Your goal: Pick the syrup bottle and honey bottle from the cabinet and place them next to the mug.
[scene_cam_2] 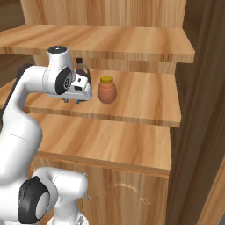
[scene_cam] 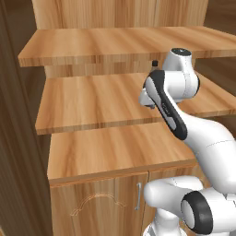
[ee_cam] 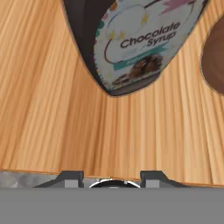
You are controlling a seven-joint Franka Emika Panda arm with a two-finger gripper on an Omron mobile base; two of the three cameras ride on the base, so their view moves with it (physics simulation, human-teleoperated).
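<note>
Currently the gripper (scene_cam_2: 78, 97) is reaching onto the middle shelf of the cabinet (scene_cam_2: 145, 112), where the syrup bottle (ee_cam: 133, 48) and the honey bottle (scene_cam_2: 107, 89) are standing side by side. From the right base view, the hand is sitting in front of the syrup bottle, so that just its black cap and neck are rising behind the wrist; the honey bottle is standing just beside the hand, apart from it, on its own base with the yellow lid upward.

In the hand view the syrup bottle's labelled body is lying close ahead of the fingertips (ee_cam: 70, 176), which are showing low in that view as two short dark stubs. The jaws are open, with a wide gap between the fingertips, and they are holding nothing. The wide flask body is resting on the shelf.

The bottle's long axis is running upright, cap toward the shelf above, label facing the camera on the hand.
</note>
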